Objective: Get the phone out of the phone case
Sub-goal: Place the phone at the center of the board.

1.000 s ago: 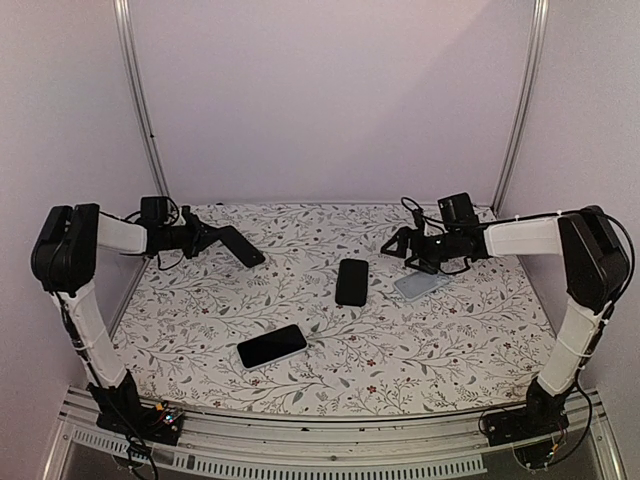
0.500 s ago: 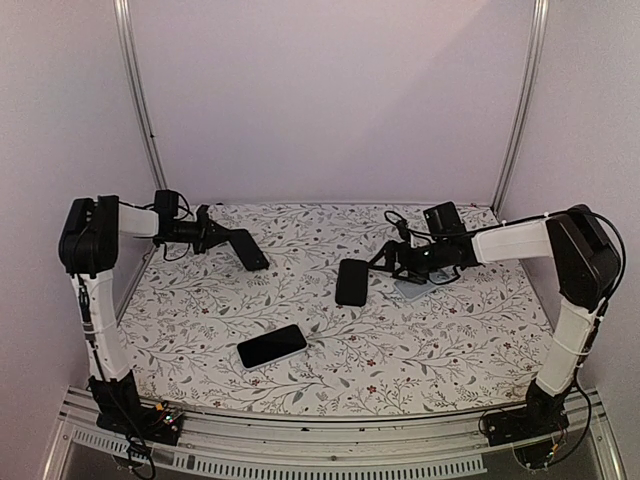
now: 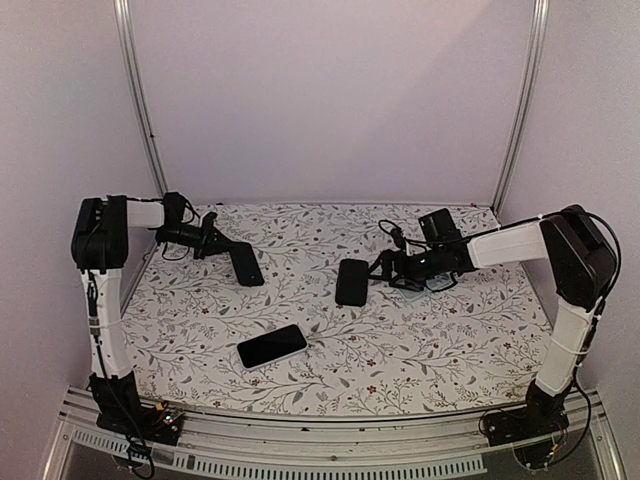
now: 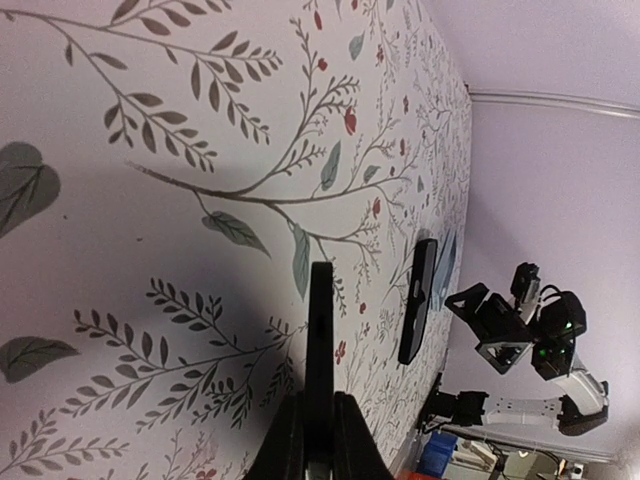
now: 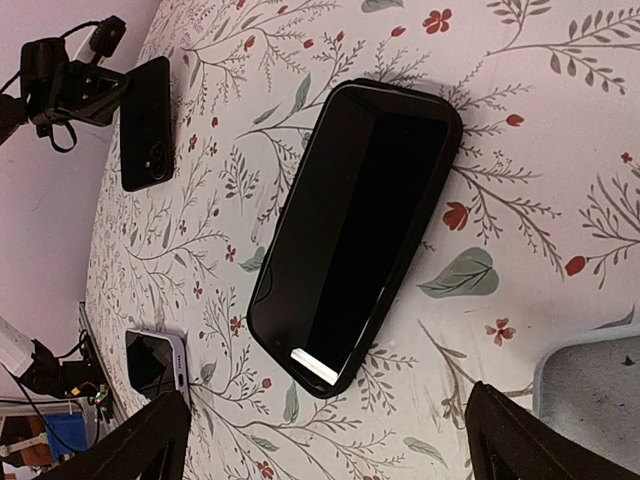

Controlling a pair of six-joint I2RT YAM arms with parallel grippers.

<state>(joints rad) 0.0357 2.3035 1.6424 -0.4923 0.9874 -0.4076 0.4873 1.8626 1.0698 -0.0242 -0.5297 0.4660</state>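
Observation:
A black phone case (image 3: 352, 281) lies flat mid-table, and a dark glossy phone face (image 5: 355, 230) fills its rim. My right gripper (image 3: 383, 268) hovers just to its right, low over the cloth and open, with both fingers wide apart and nothing between them (image 5: 335, 450). The case's near end lies just ahead of them. At far left, my left gripper (image 3: 215, 243) is shut on a thin flat black slab (image 3: 245, 265). The left wrist view shows the slab edge-on (image 4: 320, 340), close above the cloth. Whether the slab is a phone or a case I cannot tell.
A second phone (image 3: 272, 346) with a pale edge lies screen-up near the front, and its corner shows in the right wrist view (image 5: 155, 360). A grey translucent case (image 5: 590, 390) lies just right of my right gripper. Side walls and metal posts (image 3: 140, 110) border the floral table (image 3: 450, 340).
My right gripper has moved a little lower and closer to the black cased phone. The left arm has drawn in, and the slab has tipped lower toward the table.

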